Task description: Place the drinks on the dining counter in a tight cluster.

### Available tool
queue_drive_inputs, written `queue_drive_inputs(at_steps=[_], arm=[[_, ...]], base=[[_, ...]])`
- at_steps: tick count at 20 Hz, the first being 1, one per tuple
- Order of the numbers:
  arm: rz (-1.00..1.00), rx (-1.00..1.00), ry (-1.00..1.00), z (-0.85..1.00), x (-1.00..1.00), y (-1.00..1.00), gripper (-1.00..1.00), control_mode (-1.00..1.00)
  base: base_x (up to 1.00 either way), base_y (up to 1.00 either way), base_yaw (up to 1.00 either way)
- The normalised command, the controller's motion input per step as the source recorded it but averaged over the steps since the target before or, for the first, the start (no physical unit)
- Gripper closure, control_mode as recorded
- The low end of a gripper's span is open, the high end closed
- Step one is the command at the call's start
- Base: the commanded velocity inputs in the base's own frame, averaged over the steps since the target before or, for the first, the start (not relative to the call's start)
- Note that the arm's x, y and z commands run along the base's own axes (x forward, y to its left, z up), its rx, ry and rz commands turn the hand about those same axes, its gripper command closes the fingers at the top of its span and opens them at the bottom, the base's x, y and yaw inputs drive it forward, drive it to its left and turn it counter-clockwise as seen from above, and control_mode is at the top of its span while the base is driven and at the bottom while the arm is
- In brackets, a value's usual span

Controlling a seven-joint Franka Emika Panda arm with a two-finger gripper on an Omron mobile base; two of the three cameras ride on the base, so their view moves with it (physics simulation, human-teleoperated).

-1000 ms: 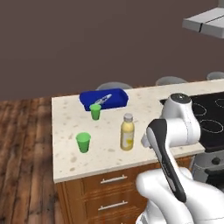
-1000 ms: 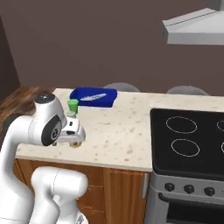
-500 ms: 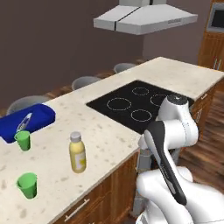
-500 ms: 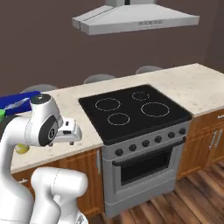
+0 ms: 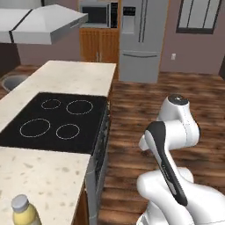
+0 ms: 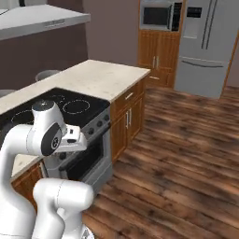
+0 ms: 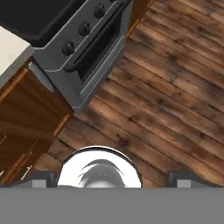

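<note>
Left base view: juice bottle (image 5: 23, 213) stands on the counter (image 5: 41, 176) beside the cooktop (image 5: 55, 121); right base view: arm folded, nothing carried; hand view: pincer (image 7: 112, 178) spread and empty over the floor (image 7: 166, 94), so likely between drinks, next reaching one.

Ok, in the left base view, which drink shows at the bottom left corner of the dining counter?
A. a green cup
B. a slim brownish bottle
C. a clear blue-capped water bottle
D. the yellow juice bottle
D: the yellow juice bottle with its pale cap stands on the dining counter near the cooktop.
</note>
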Motion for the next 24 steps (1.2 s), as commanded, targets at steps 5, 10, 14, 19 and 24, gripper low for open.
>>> queue_drive_inputs(at_steps=[5,10,14,19,24], arm=[[0.00,0.00,0.00,0.00,0.00,0.00,-1.00,1.00],[0.00,0.00,0.00,0.00,0.00,0.00,-1.00,1.00],[0.00,0.00,0.00,0.00,0.00,0.00,-1.00,1.00],[0.00,0.00,0.00,0.00,0.00,0.00,-1.00,1.00],[0.00,0.00,0.00,0.00,0.00,0.00,-1.00,1.00]], base=[[0.00,0.00,-0.95],[0.00,0.00,-0.94],[0.20,0.00,-0.73],[0.74,0.00,-0.11],[0.86,0.05,-0.02]])
